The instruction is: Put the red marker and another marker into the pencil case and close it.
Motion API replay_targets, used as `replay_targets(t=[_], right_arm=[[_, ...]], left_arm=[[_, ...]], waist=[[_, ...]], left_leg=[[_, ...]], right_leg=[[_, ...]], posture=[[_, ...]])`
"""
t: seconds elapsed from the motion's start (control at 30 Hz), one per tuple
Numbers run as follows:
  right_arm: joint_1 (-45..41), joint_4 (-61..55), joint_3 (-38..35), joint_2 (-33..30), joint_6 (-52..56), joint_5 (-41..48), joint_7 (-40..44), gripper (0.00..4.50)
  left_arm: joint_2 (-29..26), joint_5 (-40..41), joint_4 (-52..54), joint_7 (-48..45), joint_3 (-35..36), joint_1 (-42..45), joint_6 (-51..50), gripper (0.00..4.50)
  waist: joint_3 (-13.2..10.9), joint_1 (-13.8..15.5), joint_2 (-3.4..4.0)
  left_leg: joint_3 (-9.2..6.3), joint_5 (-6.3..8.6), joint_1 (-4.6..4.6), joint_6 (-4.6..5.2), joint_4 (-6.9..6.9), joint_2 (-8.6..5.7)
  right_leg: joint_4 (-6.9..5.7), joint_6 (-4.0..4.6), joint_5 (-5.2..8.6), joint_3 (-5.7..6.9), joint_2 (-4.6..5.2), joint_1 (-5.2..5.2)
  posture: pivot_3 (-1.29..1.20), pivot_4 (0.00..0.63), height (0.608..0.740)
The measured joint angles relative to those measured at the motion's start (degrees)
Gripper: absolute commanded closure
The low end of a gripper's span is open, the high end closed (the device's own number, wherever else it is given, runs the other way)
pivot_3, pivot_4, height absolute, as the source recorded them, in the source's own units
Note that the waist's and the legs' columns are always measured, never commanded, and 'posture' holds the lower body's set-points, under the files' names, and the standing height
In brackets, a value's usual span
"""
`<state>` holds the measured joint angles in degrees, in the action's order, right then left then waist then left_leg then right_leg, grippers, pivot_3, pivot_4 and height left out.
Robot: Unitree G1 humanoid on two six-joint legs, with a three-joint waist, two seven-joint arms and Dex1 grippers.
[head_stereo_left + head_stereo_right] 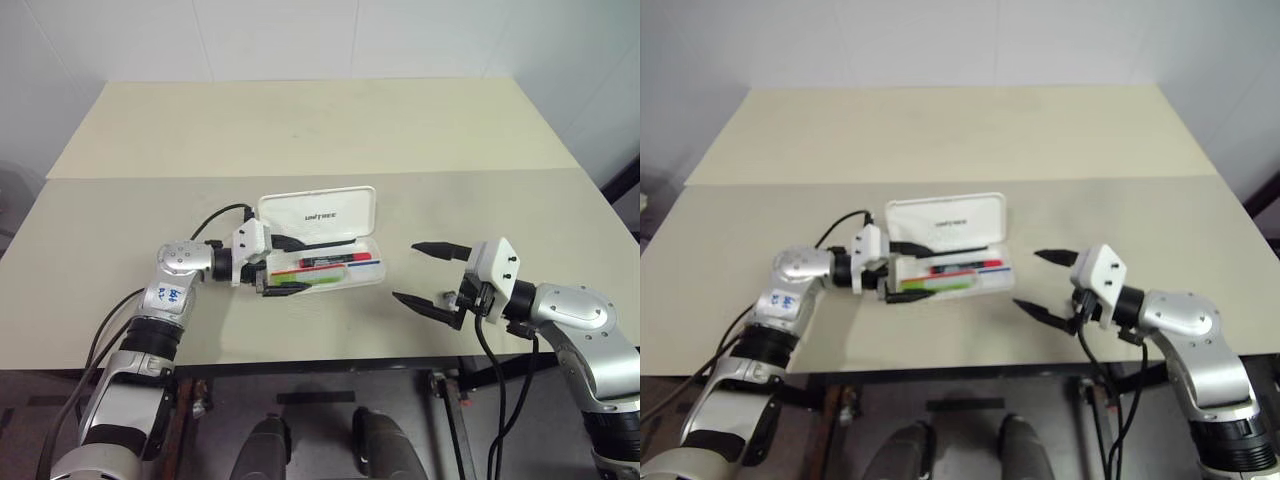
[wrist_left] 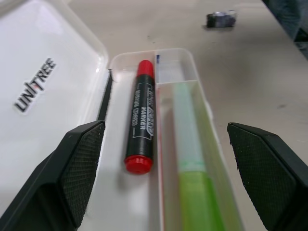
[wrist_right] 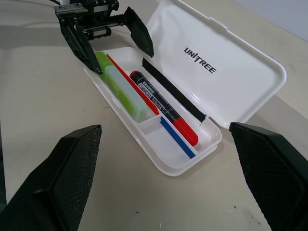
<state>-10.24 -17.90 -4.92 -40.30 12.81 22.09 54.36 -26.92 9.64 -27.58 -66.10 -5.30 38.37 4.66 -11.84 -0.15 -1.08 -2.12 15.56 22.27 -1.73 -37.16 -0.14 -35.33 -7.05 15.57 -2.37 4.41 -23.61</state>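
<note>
Reading "UNITREE" on pencil case (image 3: 169, 166) lid, "MARKER" on red marker (image 2: 141, 125)

On the table (image 1: 120, 210), the pencil case (image 3: 179, 163) lies with lid raised behind its tray, the red marker (image 3: 161, 106) and another marker (image 3: 122, 86) side by side inside, the left gripper (image 1: 285, 268) at its left end and the right gripper (image 1: 425, 272) well apart on its right.

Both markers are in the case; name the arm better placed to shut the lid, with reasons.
Left, probably: its open claw sits at the pencil case, beside the raised lid. The right claw, also open, hangs apart from it.
</note>
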Motion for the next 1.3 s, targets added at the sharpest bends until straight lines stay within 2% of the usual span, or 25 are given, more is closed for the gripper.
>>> replay_targets(t=[0.3, 0.43, 0.8, 1.2, 1.3], right_arm=[[-0.1, 0.0, 0.0, 0.0, 0.2, 0.0, -0.2, 0.0], [-0.1, 0.0, 0.0, 0.0, 0.2, 0.0, -0.3, 0.0], [-0.1, 0.0, 0.0, 0.0, 0.9, 0.2, -0.3, 0.0], [-0.3, 0.0, 0.0, 0.1, 1.0, 0.2, -0.3, 0.0], [-0.3, -0.1, 0.0, 0.1, 1.0, 0.2, -0.3, 0.0]], left_arm=[[-0.2, -6.1, -5.5, 7.0, -0.6, 2.0, 6.5, 0.18], [0.1, -6.1, -6.5, 7.8, -0.5, 2.1, 7.6, 0.18], [1.7, 1.1, -0.3, 0.4, 0.1, -0.6, 4.7, 0.18], [2.2, 3.7, 0.2, -0.4, 1.0, -1.0, 1.1, 0.18], [1.9, 4.6, 0.8, -3.2, 0.4, -1.6, -2.1, 0.18]], waist=[[0.0, 0.1, 0.0], [0.0, 0.0, 0.0], [0.0, 0.0, 0.0], [0.0, 0.0, 0.0], [0.0, 0.0, 0.0]], left_leg=[[-0.01, -0.05, -0.01, 0.0, -0.04, -0.02], [-0.02, -0.14, -0.09, -0.02, -0.05, -0.03], [-0.06, -0.15, -0.04, -0.02, 0.05, -0.03], [-0.09, -0.15, -0.04, -0.02, 0.04, -0.05], [-0.09, -0.15, -0.04, -0.02, 0.03, -0.05]], right_leg=[[-0.05, -0.03, -0.02, 0.0, 0.0, 0.01], [-0.1, -0.01, -0.04, 0.0, 0.0, 0.09], [-0.04, -0.02, -0.04, 0.0, 0.0, 0.05], [-0.04, -0.02, -0.04, 0.0, 0.0, 0.06], [-0.04, -0.02, -0.04, 0.01, 0.0, 0.06]], posture=[[0.0, 0.15, 0.74], [0.0, 0.15, 0.74], [0.0, 0.15, 0.74], [0.0, 0.15, 0.74], [0.0, 0.15, 0.74]])
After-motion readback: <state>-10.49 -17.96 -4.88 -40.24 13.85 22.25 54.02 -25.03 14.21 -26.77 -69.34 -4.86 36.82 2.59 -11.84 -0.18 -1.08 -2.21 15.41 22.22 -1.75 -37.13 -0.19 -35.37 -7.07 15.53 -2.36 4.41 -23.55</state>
